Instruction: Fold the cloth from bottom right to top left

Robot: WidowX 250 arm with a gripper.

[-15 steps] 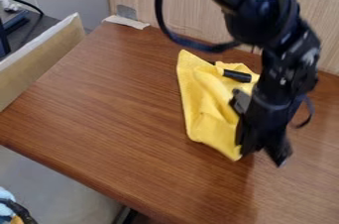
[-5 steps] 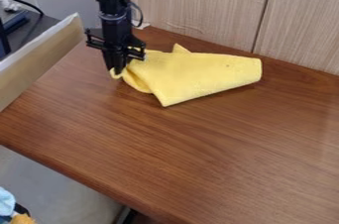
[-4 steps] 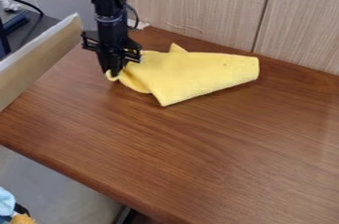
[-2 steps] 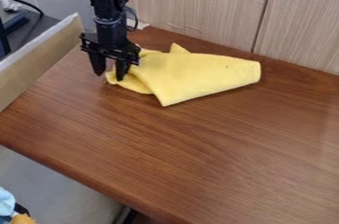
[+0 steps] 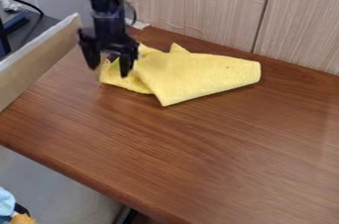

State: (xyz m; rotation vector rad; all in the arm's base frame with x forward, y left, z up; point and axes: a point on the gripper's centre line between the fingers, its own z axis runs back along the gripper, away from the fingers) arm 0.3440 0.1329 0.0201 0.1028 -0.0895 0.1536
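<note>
Claw (image 5: 110, 71) hung unclenched, its two fingers spread apart, at the left end of the yellow cloth (image 5: 205, 74). Cloth lay folded in overlapping layers on the rear part of the tabletop (image 5: 172, 158); one small corner pointed toward the wood-grain panel (image 5: 198, 10) behind.

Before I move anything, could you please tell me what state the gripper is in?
Gripper: open, fingers spread apart over the left end of the yellow cloth, holding nothing.
</note>
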